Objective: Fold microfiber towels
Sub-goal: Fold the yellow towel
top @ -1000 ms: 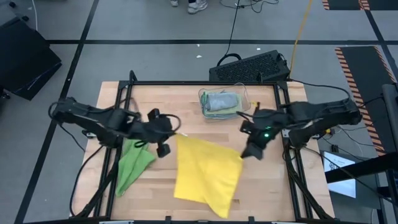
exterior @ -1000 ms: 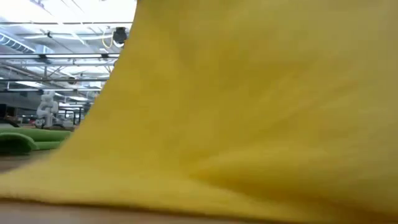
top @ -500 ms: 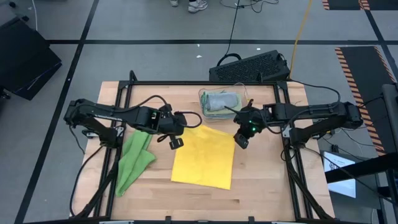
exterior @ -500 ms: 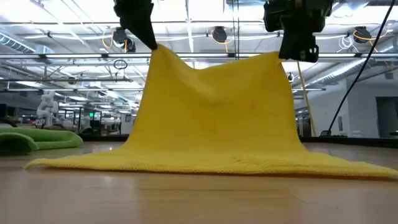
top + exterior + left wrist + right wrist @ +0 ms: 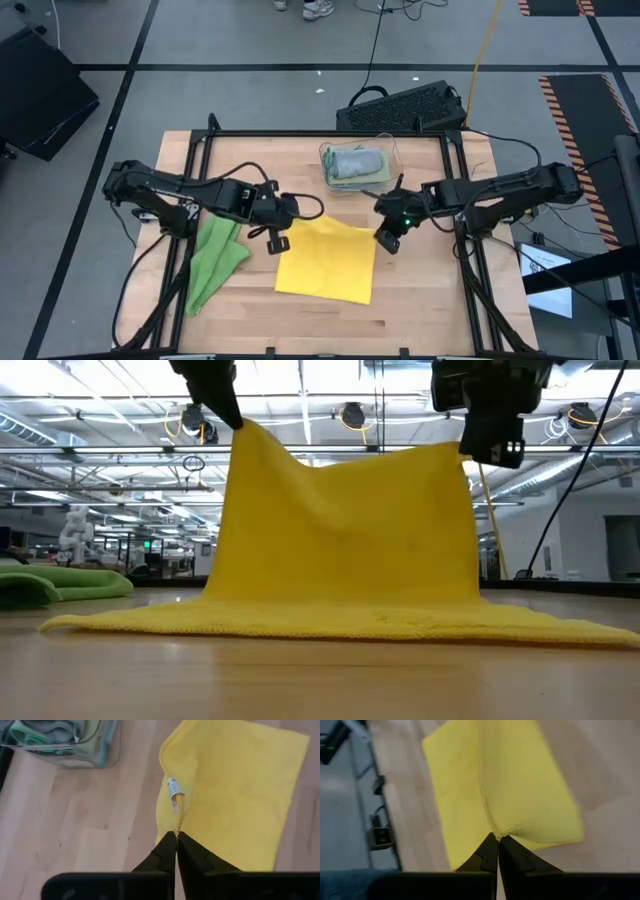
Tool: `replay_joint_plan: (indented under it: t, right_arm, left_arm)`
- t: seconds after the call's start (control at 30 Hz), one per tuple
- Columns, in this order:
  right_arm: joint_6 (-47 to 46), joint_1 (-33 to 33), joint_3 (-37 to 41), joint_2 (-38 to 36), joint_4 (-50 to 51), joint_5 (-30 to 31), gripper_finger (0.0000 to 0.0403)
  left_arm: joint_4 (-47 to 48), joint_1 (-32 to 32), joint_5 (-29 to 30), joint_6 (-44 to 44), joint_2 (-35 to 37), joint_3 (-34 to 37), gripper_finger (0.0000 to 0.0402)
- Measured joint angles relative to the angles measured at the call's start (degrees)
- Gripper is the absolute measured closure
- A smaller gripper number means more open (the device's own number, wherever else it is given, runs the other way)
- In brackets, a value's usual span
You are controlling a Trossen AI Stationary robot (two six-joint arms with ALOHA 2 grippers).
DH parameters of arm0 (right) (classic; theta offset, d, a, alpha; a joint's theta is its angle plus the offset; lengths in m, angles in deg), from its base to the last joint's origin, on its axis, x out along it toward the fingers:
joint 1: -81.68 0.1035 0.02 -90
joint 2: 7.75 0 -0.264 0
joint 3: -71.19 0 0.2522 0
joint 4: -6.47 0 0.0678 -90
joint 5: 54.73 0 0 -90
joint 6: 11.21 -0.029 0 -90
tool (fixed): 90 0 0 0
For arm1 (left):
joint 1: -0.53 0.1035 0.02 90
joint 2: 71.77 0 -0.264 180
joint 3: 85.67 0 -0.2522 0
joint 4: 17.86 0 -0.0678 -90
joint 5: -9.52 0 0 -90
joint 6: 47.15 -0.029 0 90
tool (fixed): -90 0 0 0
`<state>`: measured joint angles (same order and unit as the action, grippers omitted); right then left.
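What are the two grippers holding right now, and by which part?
Both hold the yellow towel: the left gripper and right gripper are each shut on one of its raised corners, its opposite edge resting on the table.

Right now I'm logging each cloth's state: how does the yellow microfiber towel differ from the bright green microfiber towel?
The yellow microfiber towel is held up by two corners, the left gripper and right gripper each shut on one; the bright green microfiber towel lies untouched. The yellow one hangs smooth with its lower part spread on the table; the green one is bunched. Both rest on the wooden tabletop.
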<state>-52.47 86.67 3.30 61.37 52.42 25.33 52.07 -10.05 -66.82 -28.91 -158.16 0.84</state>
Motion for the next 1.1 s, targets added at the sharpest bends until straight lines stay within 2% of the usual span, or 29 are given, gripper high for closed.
replay_joint_plan:
  t: [0.1, 0.23, 0.43, 0.67, 0.9, 1.1]
  right_arm:
    - [-2.51, 1.56, 2.65, 0.00, -4.85, -0.35, 0.0403]
    - [-5.04, 3.05, 6.40, 0.00, -9.97, -0.58, 0.0403]
    - [-10.47, 6.92, 8.22, 0.00, -11.32, -2.13, 0.0403]
    - [-16.47, 12.29, 8.28, 0.45, -13.59, 1.27, 0.0403]
    - [-18.25, 15.47, 8.28, 7.32, -22.06, 0.58, 0.0403]
    - [-18.94, 16.51, 8.30, 11.73, -22.69, -2.31, 0.0403]
  left_arm:
    - [-1.23, -0.87, -0.12, -0.02, 0.09, 1.53, 0.0393]
    - [-4.27, -1.50, -2.03, 0.60, -0.13, 7.54, 0.0395]
    - [-4.57, -2.88, -6.04, 4.75, -0.04, 10.76, 0.0392]
    - [-10.64, -6.30, -6.74, 6.39, 0.00, 12.78, 0.0388]
    - [-13.08, -8.70, -6.03, 8.82, -0.02, 16.67, 0.0396]
    - [-16.94, -9.82, -5.94, 10.62, -0.02, 20.77, 0.0394]
